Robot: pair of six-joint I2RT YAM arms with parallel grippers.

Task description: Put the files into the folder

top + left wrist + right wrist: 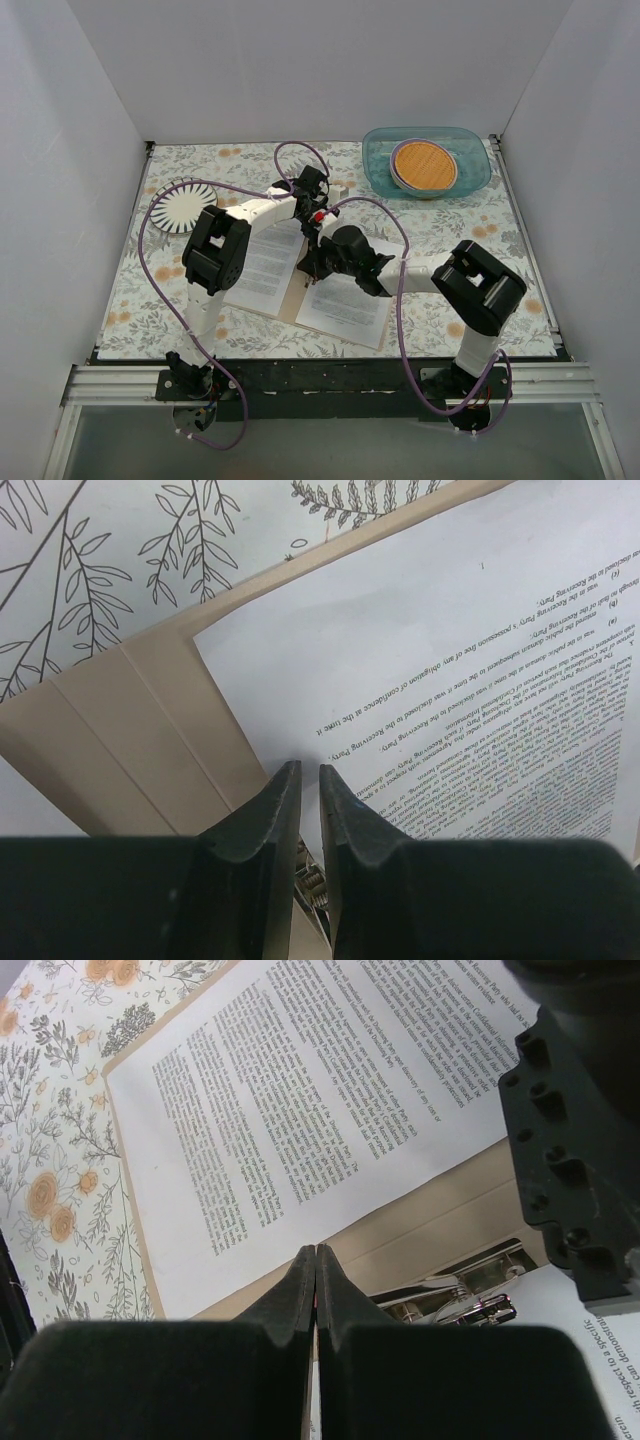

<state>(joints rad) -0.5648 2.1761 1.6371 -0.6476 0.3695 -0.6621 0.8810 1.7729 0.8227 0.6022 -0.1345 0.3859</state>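
Two files lie on the open folder (pixel 291 303) at the middle of the top view: one sheet (pixel 262 265) on its left cover, the other (pixel 350 300) on its right, each framed by a thin tan margin.

**What could go wrong**
- Both arms meet over the spine, almost touching, so any sideways move by one could knock the other.
- The right claw (pixel 316 1260) is pressed fully shut and empty, its tip just above the near edge of a sheet. If it pushes down and drags, the paper would likely buckle or slide past the cover's edge.
- The left claw (pixel 309 780) stands at a narrow slit with the metal clip visible between its fingers. It may be pinching the clip, but the view does not show this.
- The metal clip (pixel 470 1300) sits just beside the right claw, where a finger could catch on its spring.
- A purple cable (pixel 400 300) hangs across the right-hand sheet and could tug it if that arm swings.

**Edges and room**
- The margins are slim, so a small shove would probably put a corner over the edge of the cover.
- Bare desk (pixel 140 290) shows to the lower left, and more to the right of the folder.
- The upper right holds a blue bowl (pixel 480 172), and the upper left a striped disc (pixel 185 205).
- White walls close off three sides.
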